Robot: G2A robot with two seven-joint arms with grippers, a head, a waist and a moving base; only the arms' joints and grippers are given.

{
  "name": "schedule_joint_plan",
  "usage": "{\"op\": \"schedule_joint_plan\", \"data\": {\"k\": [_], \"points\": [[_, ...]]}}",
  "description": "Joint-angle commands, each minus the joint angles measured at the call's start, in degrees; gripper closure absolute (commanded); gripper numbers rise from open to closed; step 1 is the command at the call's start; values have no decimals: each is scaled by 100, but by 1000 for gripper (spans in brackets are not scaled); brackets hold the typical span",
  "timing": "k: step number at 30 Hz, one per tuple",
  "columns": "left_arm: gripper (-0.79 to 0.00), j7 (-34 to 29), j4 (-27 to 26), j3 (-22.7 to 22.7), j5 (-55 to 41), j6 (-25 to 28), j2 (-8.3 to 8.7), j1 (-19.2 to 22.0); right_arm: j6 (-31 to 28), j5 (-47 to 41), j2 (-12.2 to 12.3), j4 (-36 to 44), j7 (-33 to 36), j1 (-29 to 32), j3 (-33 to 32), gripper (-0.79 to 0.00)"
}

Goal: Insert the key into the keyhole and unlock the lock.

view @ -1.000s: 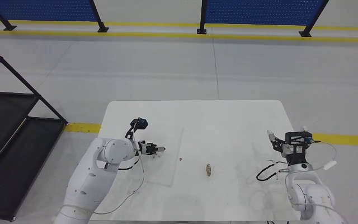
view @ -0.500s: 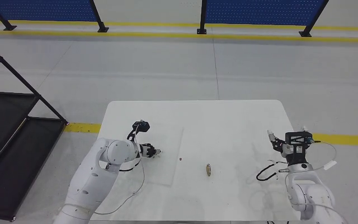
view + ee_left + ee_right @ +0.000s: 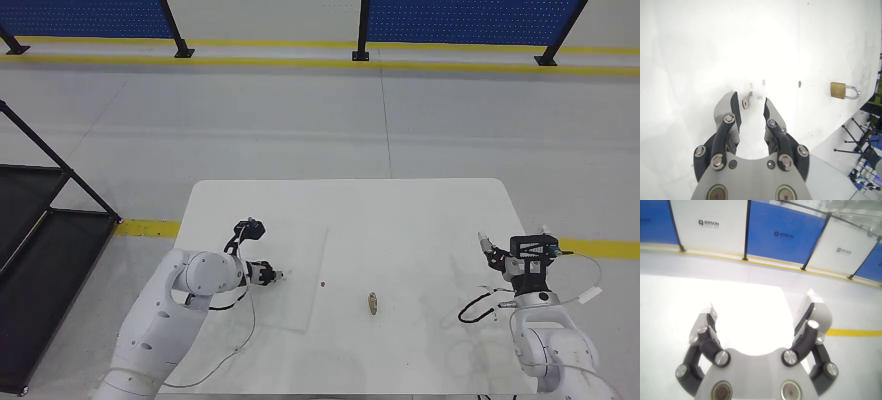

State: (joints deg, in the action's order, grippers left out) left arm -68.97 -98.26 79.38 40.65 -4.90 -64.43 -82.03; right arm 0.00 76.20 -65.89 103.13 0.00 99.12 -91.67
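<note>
The key [image 3: 746, 101] is lying flat on the bench [image 3: 696, 47], in its left half, between the fingertips of the left pincer [image 3: 751, 97] and closer to one finger. Its round head is facing the pincer's palm and its blade is pointing away, so the long axis is running nearly along the fingers. This pincer is standing partly open, gripping nothing. The padlock [image 3: 838, 90] is lying well apart. The right pincer [image 3: 761, 306] is hanging wide open and empty at the right edge.
</note>
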Motion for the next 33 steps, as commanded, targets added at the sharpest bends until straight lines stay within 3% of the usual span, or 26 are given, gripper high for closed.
{"op": "schedule_joint_plan", "data": {"k": [1, 11, 18, 21, 23, 28, 33], "points": [[-305, 34, 16, -9, 16, -27, 6, 0, 0, 0, 0, 0, 0, 0, 0, -785], [-206, 65, 54, -65, -12, -39, 39, 26, 0, 0, 0, 0, 0, 0, 0, -785], [-182, 81, 53, -86, -68, -47, 63, 18, 0, 0, 0, 0, 0, 0, 0, -785], [-108, 89, 46, -91, -88, -51, 74, 12, 0, 0, 0, 0, 0, 0, 0, -785], [0, 90, 40, -93, -95, -56, 82, 9, 0, 0, 0, 0, 0, 0, 0, -785], [0, 71, -2, -86, -106, -75, 103, 11, 0, 0, 0, 0, 0, 0, 0, -785], [0, 97, -430, -71, 53, -117, 136, -121, 0, 0, 0, 0, 0, 0, 0, -785]]}}
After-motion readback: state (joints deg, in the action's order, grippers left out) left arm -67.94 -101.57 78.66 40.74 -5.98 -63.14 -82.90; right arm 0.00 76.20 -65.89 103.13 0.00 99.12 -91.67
